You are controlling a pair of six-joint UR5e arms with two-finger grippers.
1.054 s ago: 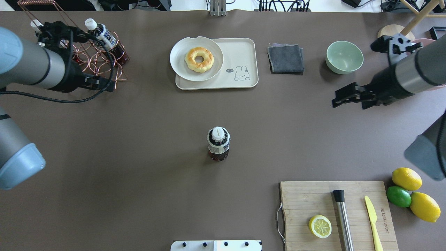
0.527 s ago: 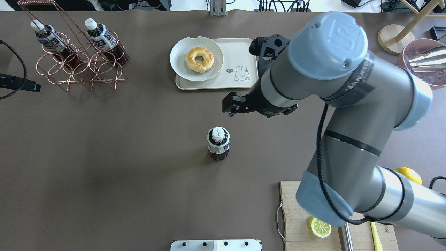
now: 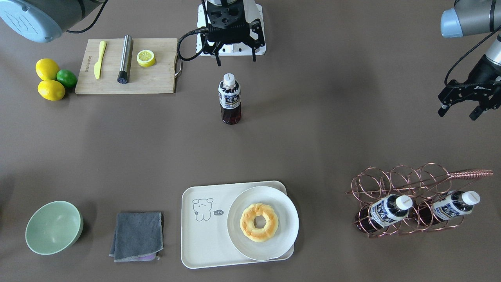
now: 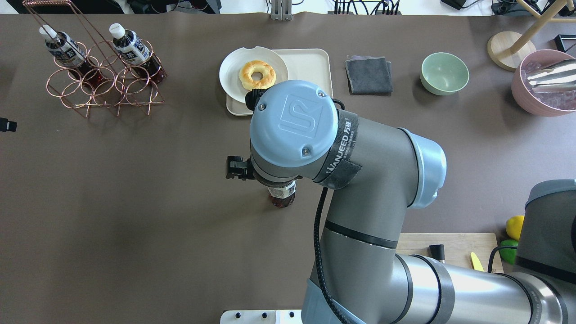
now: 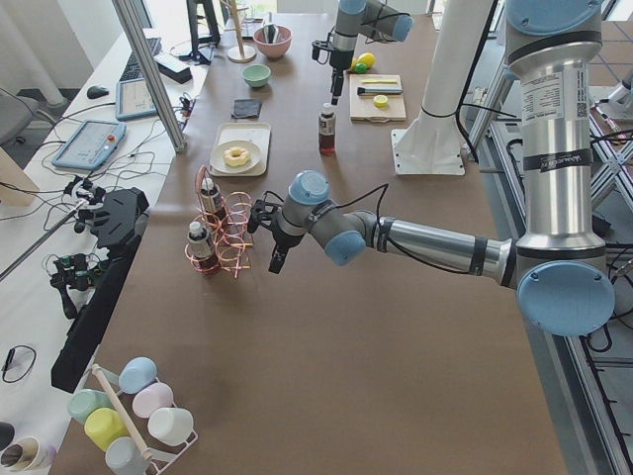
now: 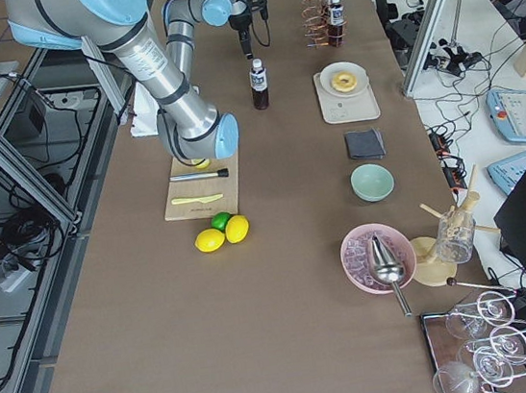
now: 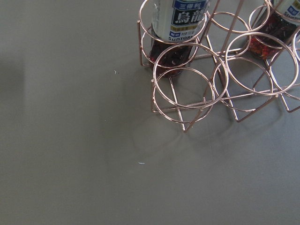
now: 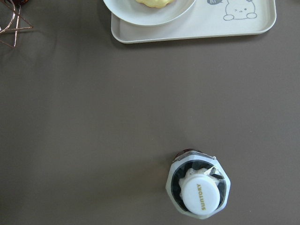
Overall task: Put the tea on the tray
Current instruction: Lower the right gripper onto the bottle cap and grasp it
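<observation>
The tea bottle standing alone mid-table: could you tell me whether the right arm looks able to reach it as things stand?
Probably yes. The right hand hangs open above the tea bottle, which stands upright on the table with nothing close beside it, so the way down looks free.

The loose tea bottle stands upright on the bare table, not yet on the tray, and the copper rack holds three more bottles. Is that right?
Not quite: the copper rack holds two more bottles, not three, as the exterior front-facing view shows. The rest holds: the tea stands upright on the table, not yet on the tray.
</observation>
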